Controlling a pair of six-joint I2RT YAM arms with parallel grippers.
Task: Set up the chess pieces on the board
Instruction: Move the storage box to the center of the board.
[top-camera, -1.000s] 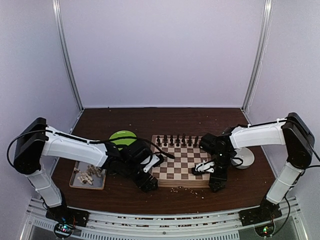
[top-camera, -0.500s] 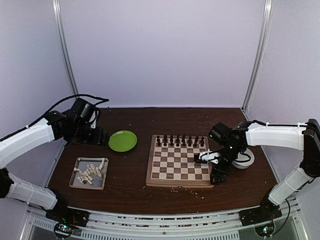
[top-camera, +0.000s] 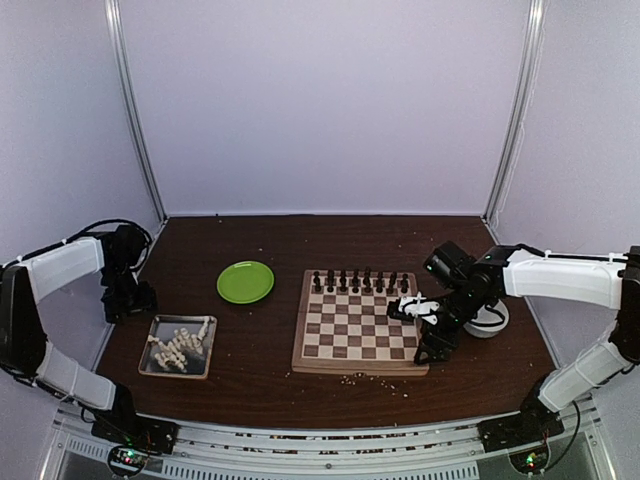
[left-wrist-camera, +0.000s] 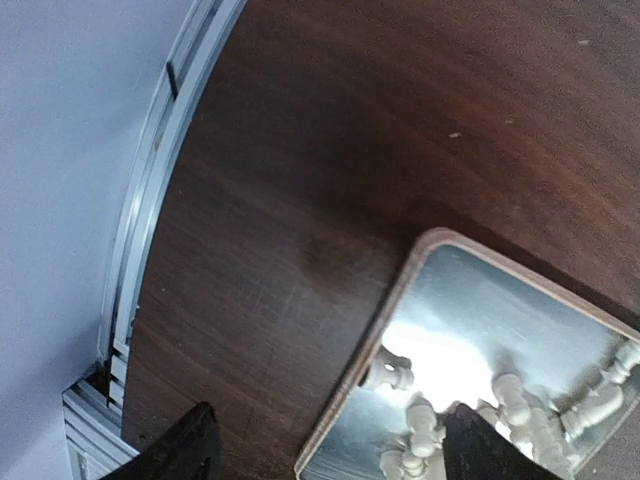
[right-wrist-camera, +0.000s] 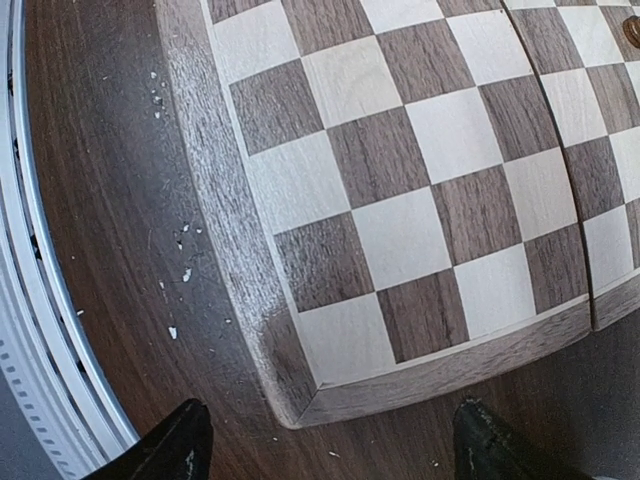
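The board (top-camera: 300, 362) lies mid-table, with dark chess pieces (top-camera: 355, 282) lined along its far rows. Cream chess pieces (top-camera: 178, 347) lie heaped in the silver tray (top-camera: 150, 370) at the left. My left gripper (top-camera: 125, 298) hovers just beyond the tray's far left corner. In the left wrist view it (left-wrist-camera: 330, 455) is open, straddling the tray's rim (left-wrist-camera: 370, 375), with one cream piece (left-wrist-camera: 388, 373) just inside. My right gripper (top-camera: 432, 342) is open above the board's near right corner (right-wrist-camera: 300, 400), nothing between its fingers (right-wrist-camera: 185, 440).
A green plate (top-camera: 246, 281) sits between the tray and the board. A white round dish (top-camera: 492, 318) stands right of the board, behind my right arm. Pale crumbs (top-camera: 350, 378) are scattered in front of the board. The enclosure's left wall and frame rail (left-wrist-camera: 150, 200) are close to my left gripper.
My left arm has swung from the board's near left corner out to the far left, beside the tray. My right gripper has shifted slightly at the board's near right corner.
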